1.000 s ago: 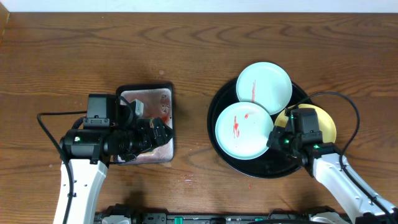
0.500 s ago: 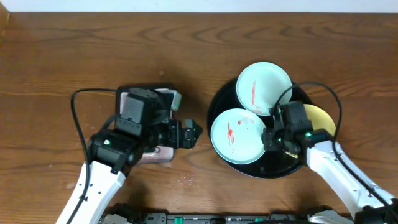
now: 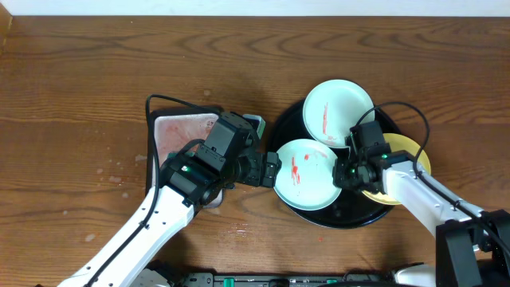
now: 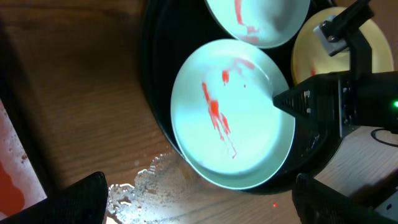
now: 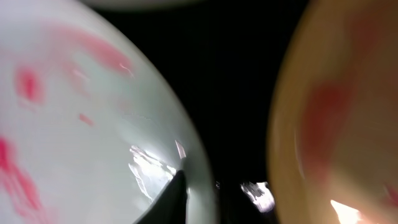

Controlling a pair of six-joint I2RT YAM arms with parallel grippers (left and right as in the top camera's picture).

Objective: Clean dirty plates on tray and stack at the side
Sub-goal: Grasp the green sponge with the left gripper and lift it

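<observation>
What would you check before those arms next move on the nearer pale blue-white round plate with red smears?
1. Nearer pale blue-white round plate lies on the glossy black round tray: ok.
2. Plate wiped: not ok, red smears show.
3. Left gripper open: ok.
4. Left gripper carries a wiper: not ok, it holds nothing.
5. Right gripper clamps the plate's rim: cannot tell; one finger sits at it.

pale blue plates (image 3: 338, 112) (image 3: 307, 174): 2 | yellow plate (image 3: 417, 156): 1 | round black tray (image 3: 341, 215): 1 | rectangular tray (image 3: 171, 131): 1 | claws (image 3: 272, 169) (image 3: 346, 175): 2
</observation>
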